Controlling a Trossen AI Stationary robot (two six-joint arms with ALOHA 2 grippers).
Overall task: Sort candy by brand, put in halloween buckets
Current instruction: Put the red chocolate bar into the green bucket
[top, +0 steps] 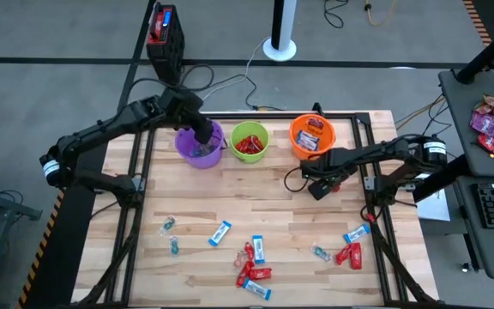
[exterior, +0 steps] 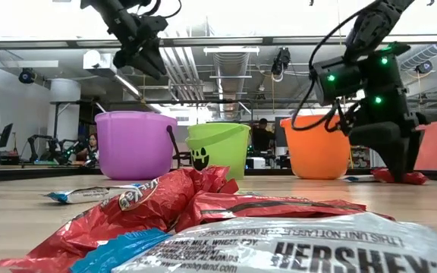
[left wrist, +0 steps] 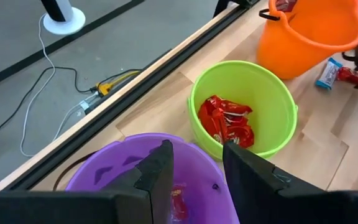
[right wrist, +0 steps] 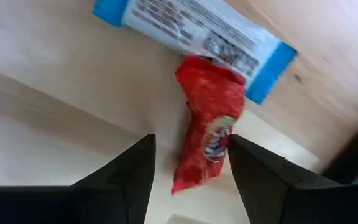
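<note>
Right wrist view had the right gripper (right wrist: 188, 177) low over the table (right wrist: 55, 112), fingers apart w/ nothing between them, straddling the near end of a red-wrapped candy (right wrist: 207, 134). That piece lay flat, long axis running away from the fingers, its far end touching a blue-and-white bar (right wrist: 194, 37) lying crosswise. In the high view this spot was just in front of the orange bucket (top: 297, 137). Judging by the crinkled foil, the red piece looked light, soft and a bit slippery; pinching across its narrow middle seemed best, w/o catching the bar. Left gripper (left wrist: 194, 171) hung over the purple bucket (left wrist: 101, 171), fingers apart & empty; the green bucket (left wrist: 278, 96) beside it held red pieces. More candy was scattered along the table's front.
</note>
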